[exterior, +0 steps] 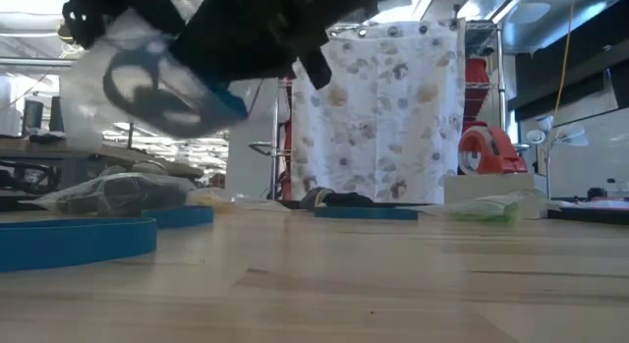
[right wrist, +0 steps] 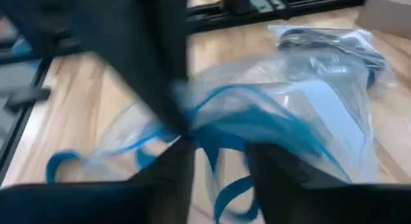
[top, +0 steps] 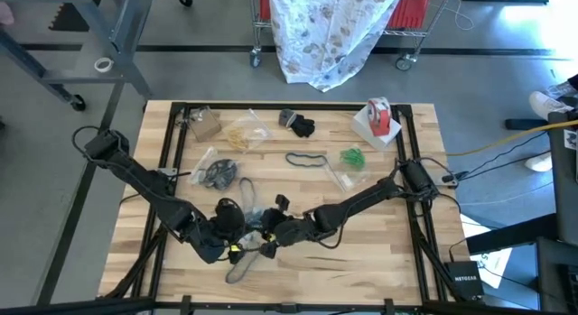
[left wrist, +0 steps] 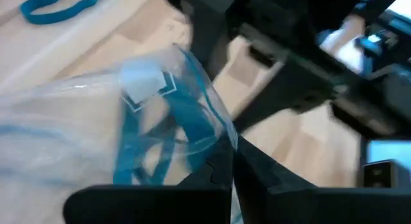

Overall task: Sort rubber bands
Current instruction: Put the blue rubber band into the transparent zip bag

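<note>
Above the middle of the desk [top: 379, 252]: left gripper [left wrist: 232, 161] fingers clamped on clear plastic bag [left wrist: 77, 121] holding teal rubber bands [left wrist: 164, 137]; right gripper [right wrist: 218, 153] fingers apart at that bag.

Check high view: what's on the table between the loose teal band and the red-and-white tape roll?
A small green rubber band cluster lies between the teal band and tape roll, high view.

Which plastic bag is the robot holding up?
The clear bag with blue rubber bands inside, held by the left hand; the other bags lie flat on the table.
</note>
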### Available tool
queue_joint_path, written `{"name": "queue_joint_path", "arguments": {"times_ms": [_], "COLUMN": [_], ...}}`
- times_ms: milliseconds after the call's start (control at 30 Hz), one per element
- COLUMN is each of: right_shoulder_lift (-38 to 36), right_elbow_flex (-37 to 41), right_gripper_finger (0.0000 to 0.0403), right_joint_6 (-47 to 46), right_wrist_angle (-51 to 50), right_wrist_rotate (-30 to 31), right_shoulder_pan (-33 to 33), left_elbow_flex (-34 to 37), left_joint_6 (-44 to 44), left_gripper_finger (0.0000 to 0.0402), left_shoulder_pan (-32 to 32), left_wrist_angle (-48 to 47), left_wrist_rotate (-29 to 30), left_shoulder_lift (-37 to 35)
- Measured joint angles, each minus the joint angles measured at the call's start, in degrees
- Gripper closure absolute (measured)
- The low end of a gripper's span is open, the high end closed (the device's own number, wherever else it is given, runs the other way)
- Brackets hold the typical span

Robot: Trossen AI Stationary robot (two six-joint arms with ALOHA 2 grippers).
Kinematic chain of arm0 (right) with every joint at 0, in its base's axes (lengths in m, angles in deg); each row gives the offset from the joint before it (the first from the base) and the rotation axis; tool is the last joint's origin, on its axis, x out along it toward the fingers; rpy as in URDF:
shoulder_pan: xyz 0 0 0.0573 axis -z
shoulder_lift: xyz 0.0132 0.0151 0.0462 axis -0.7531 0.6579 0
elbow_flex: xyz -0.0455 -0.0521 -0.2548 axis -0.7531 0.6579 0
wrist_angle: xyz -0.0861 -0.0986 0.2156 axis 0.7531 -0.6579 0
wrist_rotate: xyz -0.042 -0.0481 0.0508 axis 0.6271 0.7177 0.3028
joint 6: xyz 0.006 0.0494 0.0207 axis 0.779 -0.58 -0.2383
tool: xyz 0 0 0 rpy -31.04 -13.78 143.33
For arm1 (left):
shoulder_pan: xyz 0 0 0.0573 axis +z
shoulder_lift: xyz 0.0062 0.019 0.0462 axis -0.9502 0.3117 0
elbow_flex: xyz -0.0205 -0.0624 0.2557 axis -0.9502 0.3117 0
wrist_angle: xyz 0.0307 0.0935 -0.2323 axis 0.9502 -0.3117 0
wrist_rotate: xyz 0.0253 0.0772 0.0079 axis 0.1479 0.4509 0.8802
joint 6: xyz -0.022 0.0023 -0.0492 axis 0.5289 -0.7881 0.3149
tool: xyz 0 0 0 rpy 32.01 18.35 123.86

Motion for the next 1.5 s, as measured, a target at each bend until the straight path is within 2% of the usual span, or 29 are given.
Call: {"name": "queue_joint_path", "arguments": {"times_ms": [100,200,367,567,667,967,1267,1500], "right_shoulder_lift": [-2.3,-4.4,-4.5,2.0,4.5,10.0,10.6,14.8], "right_elbow_flex": [0.0,-0.1,-0.1,0.1,-0.1,-0.1,0.0,-0.2], "right_gripper_finger": [0.0236,0.0214,0.0206,0.0205,0.0205,0.0205,0.0205,0.0205], "right_joint_6": [3.3,6.2,9.8,9.0,9.4,11.3,15.1,18.6], "right_wrist_angle": [-3.5,-6.7,-6.4,-3.3,-0.3,-1.7,2.2,9.5], "right_wrist_rotate": [-4.0,-7.5,-13.2,-15.5,-15.2,-15.0,-25.3,-32.4], "right_shoulder_pan": [-0.4,-1.9,-4.2,-5.1,-4.3,-0.8,3.2,4.9], "left_elbow_flex": [0.0,0.0,0.0,0.0,0.0,0.0,0.0,0.0], "left_joint_6": [1.7,4.6,9.8,11.7,11.9,15.7,17.0,14.9], "left_gripper_finger": [0.0401,0.0401,0.0401,0.0401,0.0401,0.0401,0.0401,0.0401], "left_shoulder_pan": [0.0,-0.1,-0.7,-2.9,-4.1,-6.8,-6.7,-6.4], "left_wrist_angle": [-4.0,-10.0,-20.1,-25.6,-27.1,-27.5,-27.6,-27.9], "left_wrist_rotate": [0.1,0.7,1.7,1.9,1.9,1.9,1.9,1.9], "left_shoulder_lift": [-0.5,-1.5,-4.1,-7.5,-8.2,-8.1,-8.1,-8.1]}}
